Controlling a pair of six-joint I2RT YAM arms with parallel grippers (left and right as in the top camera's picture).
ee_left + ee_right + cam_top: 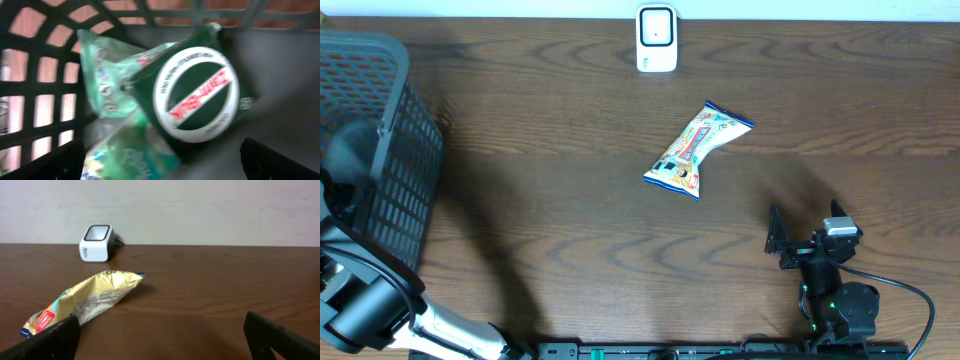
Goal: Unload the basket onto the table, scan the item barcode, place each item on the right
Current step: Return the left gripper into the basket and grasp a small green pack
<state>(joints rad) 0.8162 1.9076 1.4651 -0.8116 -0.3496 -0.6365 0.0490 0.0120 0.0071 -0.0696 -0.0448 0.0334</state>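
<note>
One snack packet (698, 150) lies flat on the table (570, 260), a little toward one o'clock of its middle. It is well apart from the white scanner (657, 38) standing at the twelve o'clock edge. Nothing is held up to the scanner's window, so I judge the scan not yet done, with the pick-up and the presenting of the barcode both left. The right gripper (161, 330) hangs low near five o'clock, its fingers wide apart and empty, with the packet ahead of it toward eleven o'clock. The left gripper (160, 155) is down inside the black mesh basket (390, 120) at nine o'clock, its fingers likewise spread with nothing between them. It hovers over a heap of green packets (107, 80), uppermost a dark green pack (196, 95) with a round white-rimmed label. The left wrist view is blurred, so the item meant next may be one from the basket rather than the one on the table. The table packet is a crinkled pillow bag, pale yellow with blue ends and a red patch, its long axis running from seven to one o'clock. From the right wrist a side with fine print shows, but no barcode is clear enough to make out.
</note>
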